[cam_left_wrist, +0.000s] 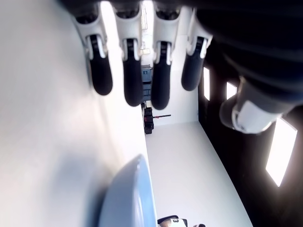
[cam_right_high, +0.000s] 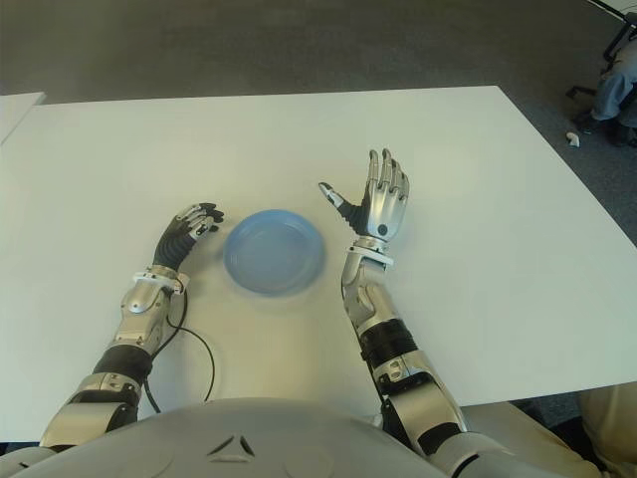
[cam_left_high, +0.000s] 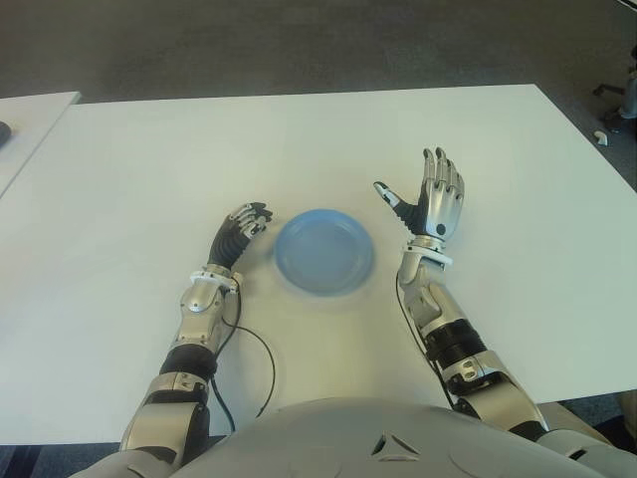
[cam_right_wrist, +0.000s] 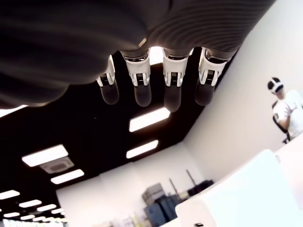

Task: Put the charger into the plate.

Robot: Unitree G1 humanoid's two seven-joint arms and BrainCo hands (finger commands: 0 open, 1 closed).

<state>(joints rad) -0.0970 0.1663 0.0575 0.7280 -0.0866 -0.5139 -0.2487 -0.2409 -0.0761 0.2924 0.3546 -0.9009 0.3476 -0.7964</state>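
Both eye views look down from the head onto the same table [cam_left_high: 149, 179] and plate [cam_left_high: 324, 251]; wrist views sit close behind each hand's fingers.

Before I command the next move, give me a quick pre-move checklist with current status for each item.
1. Charger located: not ok, none shows on the table in any view.
2. Plate bare and ready: ok.
3. Left hand free: ok, fingers relaxed, beside the plate on its left.
4. Right hand free: ok, fingers spread, raised, right of the plate.
5. Charger already in a hand: not ok, both hold nothing.

No readable text, labels, brands, numbers or signs anywhere except a "3" at the bottom edge of the left wrist view
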